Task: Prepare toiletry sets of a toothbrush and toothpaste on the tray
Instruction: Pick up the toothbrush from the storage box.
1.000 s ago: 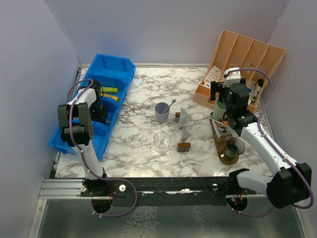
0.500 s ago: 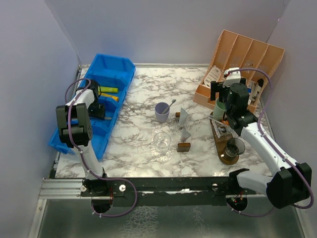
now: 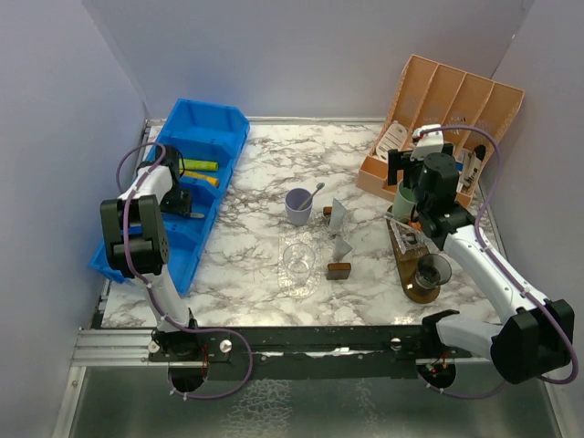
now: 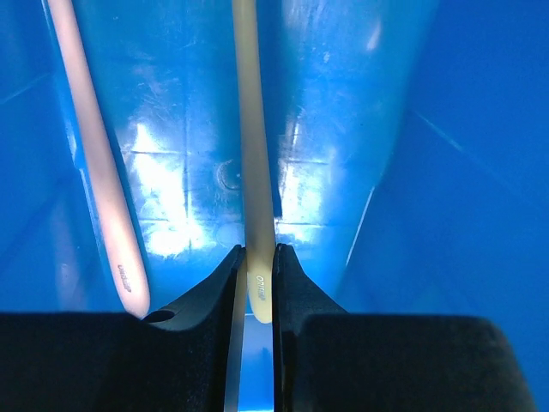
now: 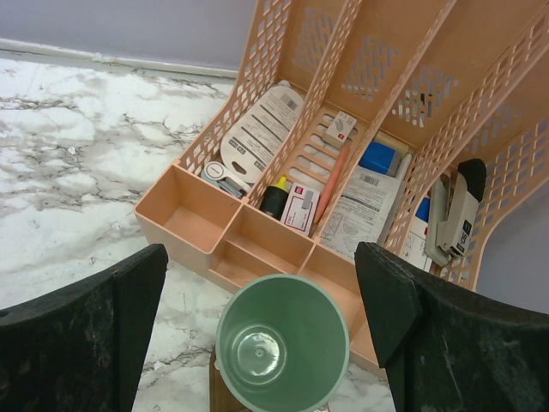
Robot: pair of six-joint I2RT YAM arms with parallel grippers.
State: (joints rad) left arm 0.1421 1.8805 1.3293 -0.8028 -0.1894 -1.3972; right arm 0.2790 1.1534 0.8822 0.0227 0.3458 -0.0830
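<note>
In the blue bin (image 3: 215, 128) at the overhead view's left, the left claw (image 4: 257, 262) narrowly pinches the cream toothbrush (image 4: 249, 129); lift straight, clear of the pink toothbrush (image 4: 94, 172); the right claw (image 5: 260, 253) gapes wide above the mint green cup (image 5: 281, 343).

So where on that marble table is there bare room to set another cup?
Bare marble lies between the blue bin and the peach organizer, behind the lilac cup, and left of the clear cup. Crowded around the wooden tray.
</note>
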